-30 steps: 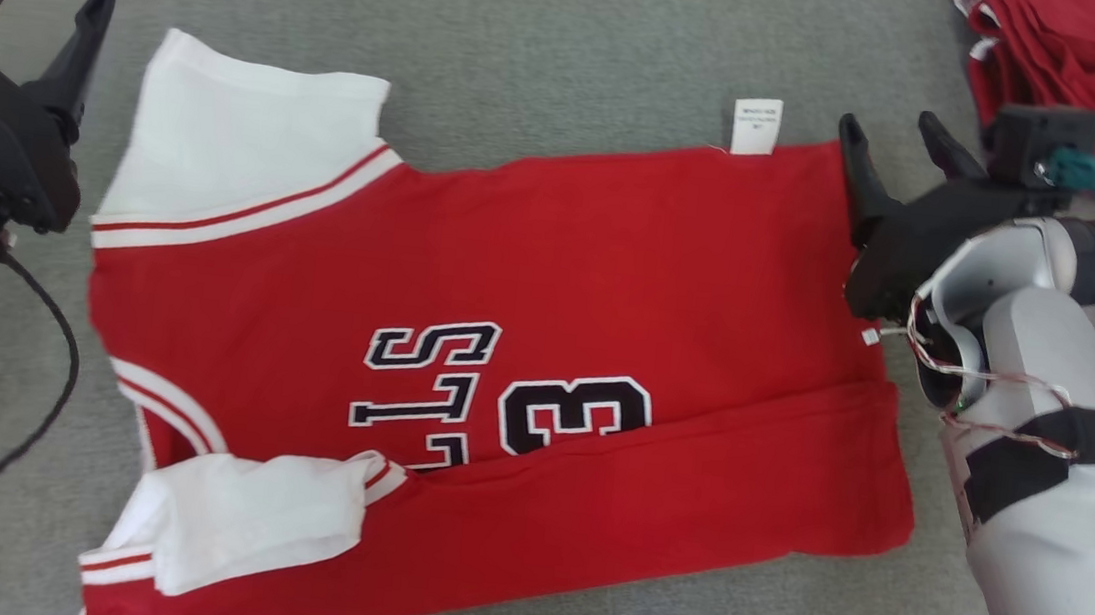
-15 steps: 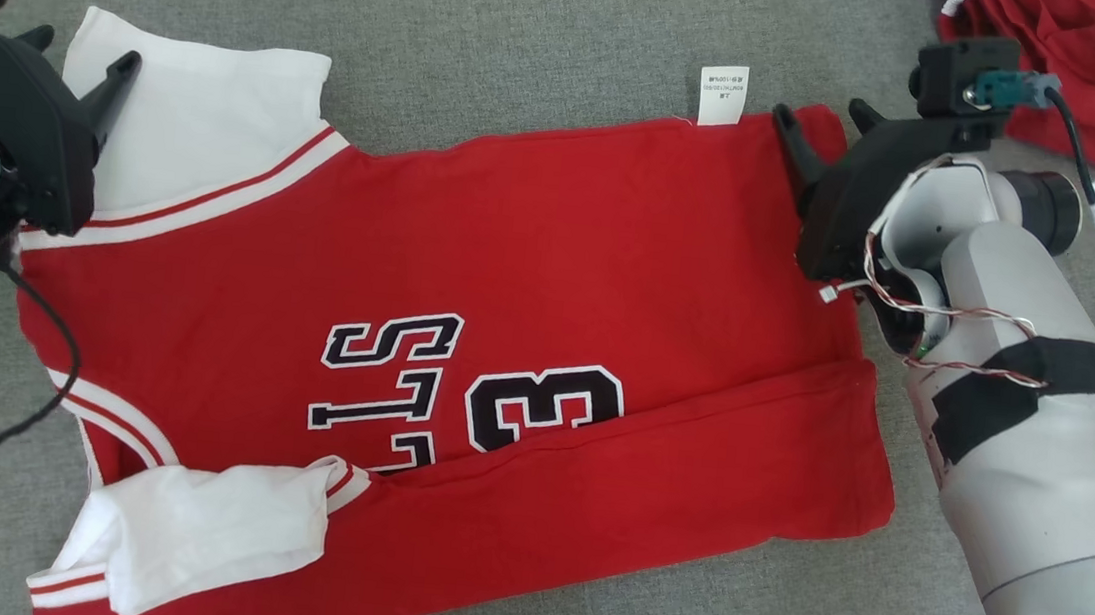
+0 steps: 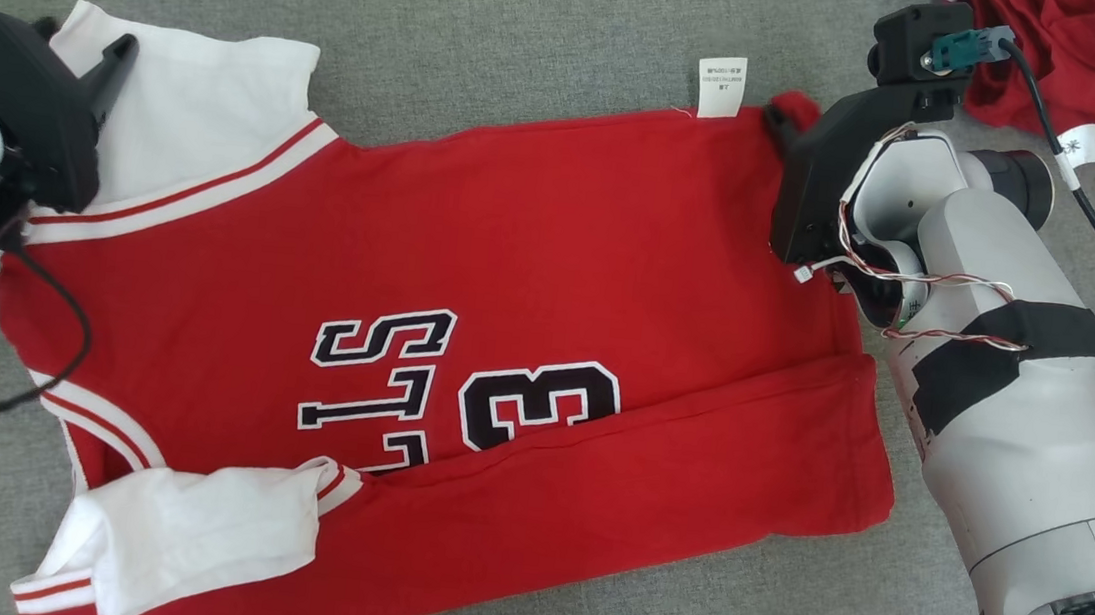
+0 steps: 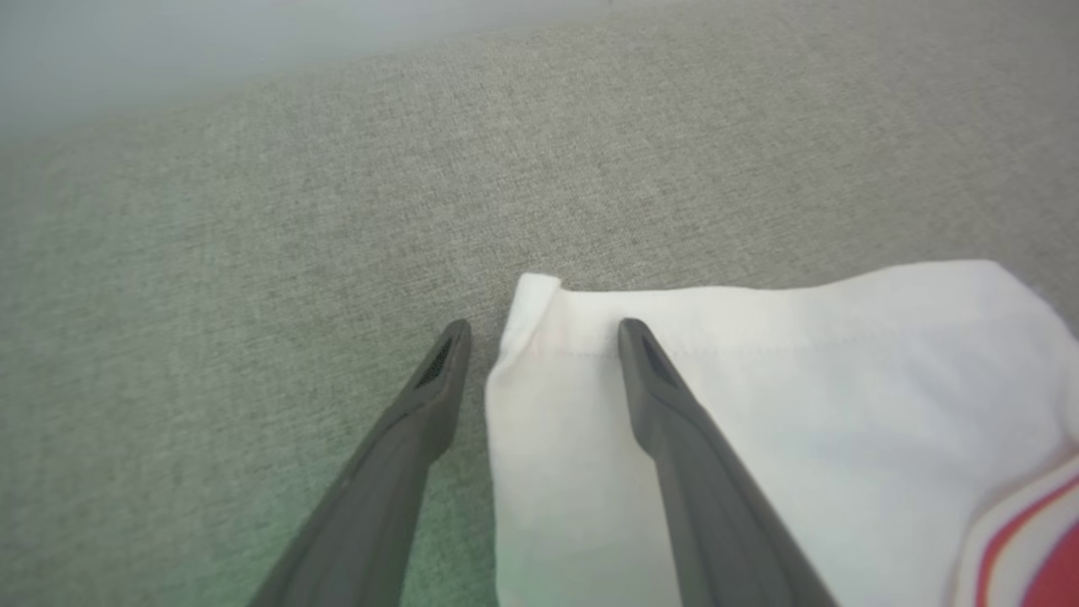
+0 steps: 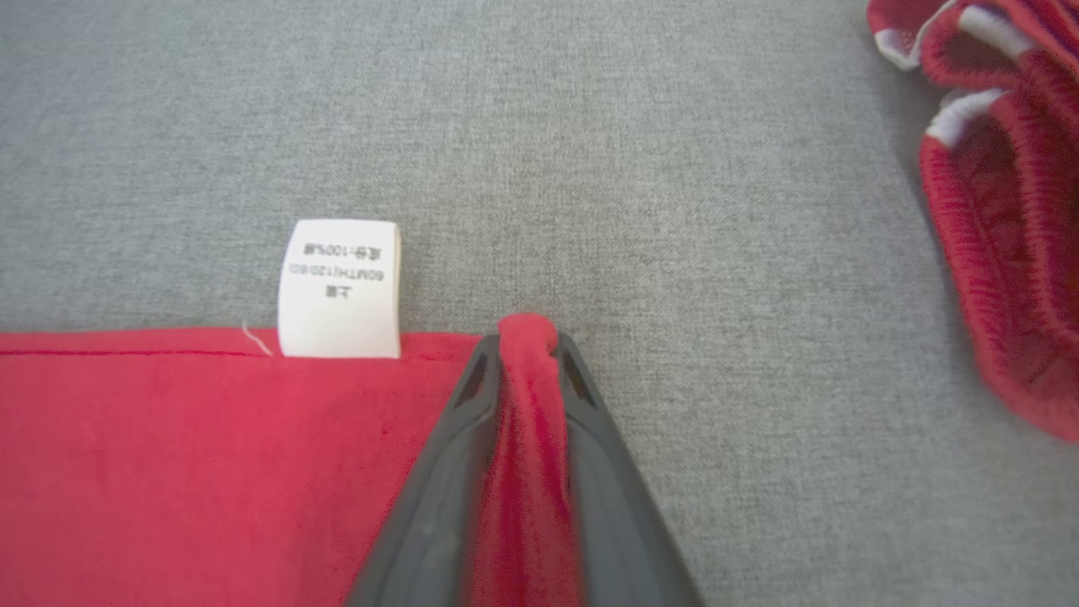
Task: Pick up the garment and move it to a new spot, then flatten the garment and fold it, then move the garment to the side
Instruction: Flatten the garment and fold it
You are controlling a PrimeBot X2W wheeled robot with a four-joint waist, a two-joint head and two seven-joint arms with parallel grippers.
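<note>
Red garment [image 3: 554,238] pinched by right pincer [image 5: 524,350] (left pincer [image 4: 544,337] agape).

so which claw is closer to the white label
Right. The right claw pinches the jersey corner right beside the label; the left claw is open over the white sleeve at the jersey's far end.

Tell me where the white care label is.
Head view, upper right of centre: the care label sticks out past the red jersey's far edge, just left of the right claw.
</note>
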